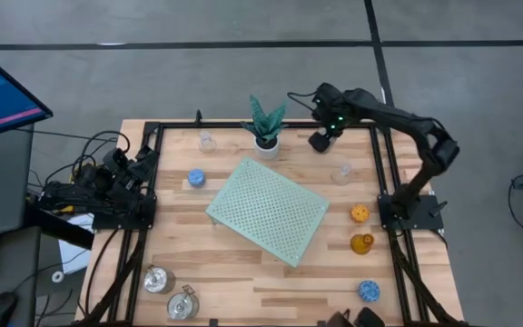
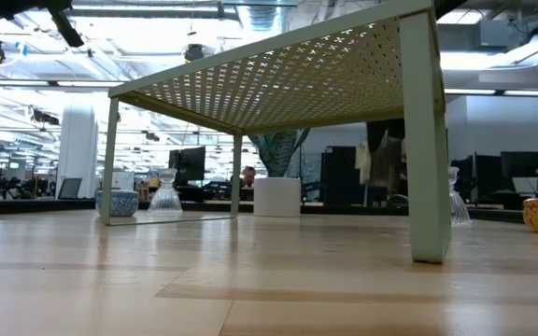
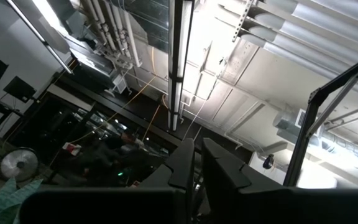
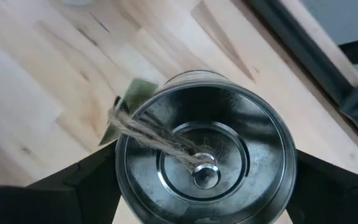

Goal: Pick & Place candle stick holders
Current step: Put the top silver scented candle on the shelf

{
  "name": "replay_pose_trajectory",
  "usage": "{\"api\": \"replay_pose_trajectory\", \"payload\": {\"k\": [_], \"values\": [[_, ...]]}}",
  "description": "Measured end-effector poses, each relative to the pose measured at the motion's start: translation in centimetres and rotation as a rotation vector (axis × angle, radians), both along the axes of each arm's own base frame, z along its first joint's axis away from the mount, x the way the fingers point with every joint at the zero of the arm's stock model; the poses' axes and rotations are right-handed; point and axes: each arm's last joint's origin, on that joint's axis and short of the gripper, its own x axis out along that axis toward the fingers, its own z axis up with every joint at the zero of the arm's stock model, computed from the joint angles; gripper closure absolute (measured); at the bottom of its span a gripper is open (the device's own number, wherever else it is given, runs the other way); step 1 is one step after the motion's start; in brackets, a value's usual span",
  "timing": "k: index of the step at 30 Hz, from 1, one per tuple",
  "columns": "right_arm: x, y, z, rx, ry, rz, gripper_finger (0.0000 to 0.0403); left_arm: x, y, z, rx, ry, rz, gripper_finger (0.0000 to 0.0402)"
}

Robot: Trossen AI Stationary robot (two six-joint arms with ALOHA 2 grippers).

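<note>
My right gripper (image 1: 320, 142) is at the table's far side, right of the plant, shut on a shiny silver metal holder (image 4: 204, 155) with a twine string and a green tag. My left gripper (image 3: 197, 171) is shut and empty, folded back at the table's left edge (image 1: 139, 168), pointing up at the ceiling. Two more silver holders (image 1: 159, 280) (image 1: 182, 304) stand at the near left. A clear glass holder (image 1: 207, 141) and a blue one (image 1: 196, 179) stand far left. A clear (image 1: 341, 173), an orange (image 1: 360, 213), an amber (image 1: 361, 242) and a blue holder (image 1: 368, 291) stand along the right. My right gripper holds the silver holder by its round outer wall (image 4: 126, 186), pinched between the two fingers on opposite sides. The fingers come from above, pointing down. The holder is upright, its open top toward the wrist camera. Whether its base is off the table I cannot tell.
The pale green perforated mat (image 1: 269, 211) stands on legs in the middle of the table. The plant in a white pot (image 1: 266, 127) stands just left of my right gripper. Black frame rails (image 1: 384, 163) run along the table's sides.
</note>
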Motion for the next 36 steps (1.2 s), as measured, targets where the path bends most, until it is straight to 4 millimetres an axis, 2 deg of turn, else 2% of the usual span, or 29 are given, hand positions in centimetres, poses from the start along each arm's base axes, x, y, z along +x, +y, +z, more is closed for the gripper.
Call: {"api": "replay_pose_trajectory", "payload": {"k": [6,10,15,22,28,36], "values": [[-1.1,3.3,4.0,-0.063,-0.103,0.001,0.0065,0.0,0.0,0.0,0.0,0.0,-0.001,0.0372],[-0.9,5.4,6.5,-0.081,-0.168,0.017,0.0065,0.0,0.0,0.0,0.0,0.0,0.0,0.0372],[0.4,7.9,10.4,-0.118,-0.275,0.088,0.0065,0.0,0.0,0.0,0.0,0.0,0.0,0.0372],[4.4,11.1,14.2,-0.15,-0.386,0.204,0.0064,0.0,0.0,0.0,0.0,0.0,0.0,0.0372],[9.5,13.4,14.6,-0.141,-0.408,0.325,0.0062,0.0,0.0,0.0,0.0,0.0,0.0,0.0372],[15.3,14.9,11.5,-0.102,-0.283,0.437,0.0061,0.0,0.0,0.0,0.0,0.0,0.0,0.0372]]}}
